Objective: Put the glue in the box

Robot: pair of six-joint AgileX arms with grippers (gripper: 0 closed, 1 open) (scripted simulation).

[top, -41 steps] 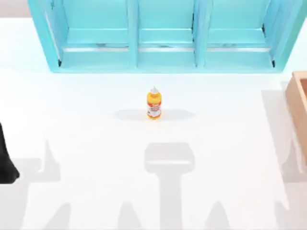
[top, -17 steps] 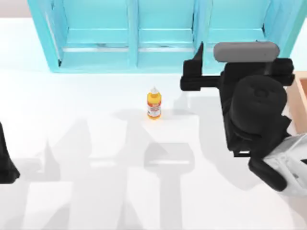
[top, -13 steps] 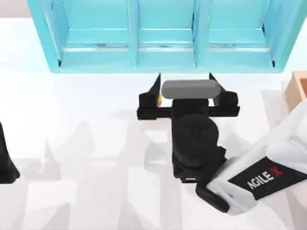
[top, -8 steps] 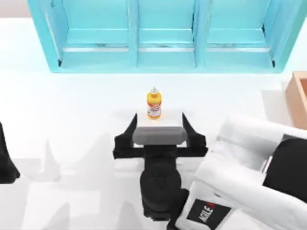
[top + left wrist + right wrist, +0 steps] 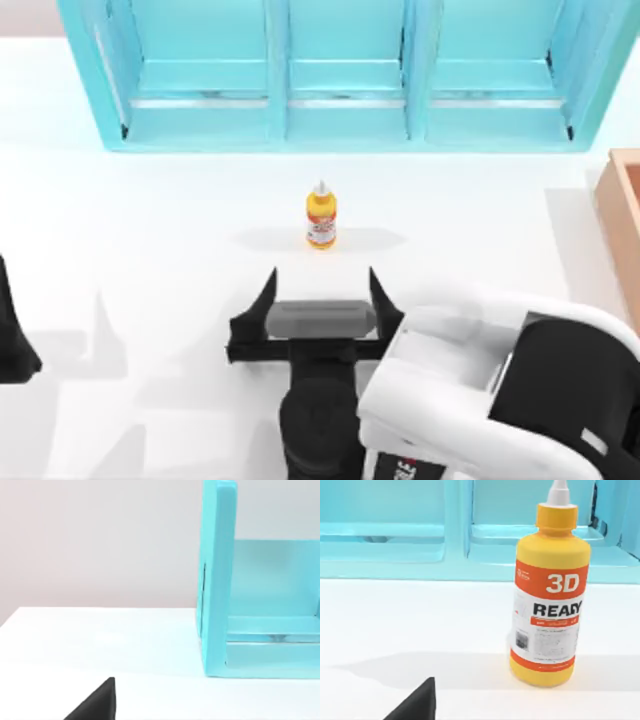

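Orange-yellow glue stands upright mid-bench, in front of the teal shelf unit, untouched, with the box well apart at the bench's right edge. The right hand hovers just short of it, fingers spread wide, so the approach is in hand. Next it should advance until the fingers flank the bottle, then close; the left hand sits parked at the left edge.

Right gripper low at the table's near middle, fingers spread wide and pointing away toward the far side. Left arm parked at the left edge.
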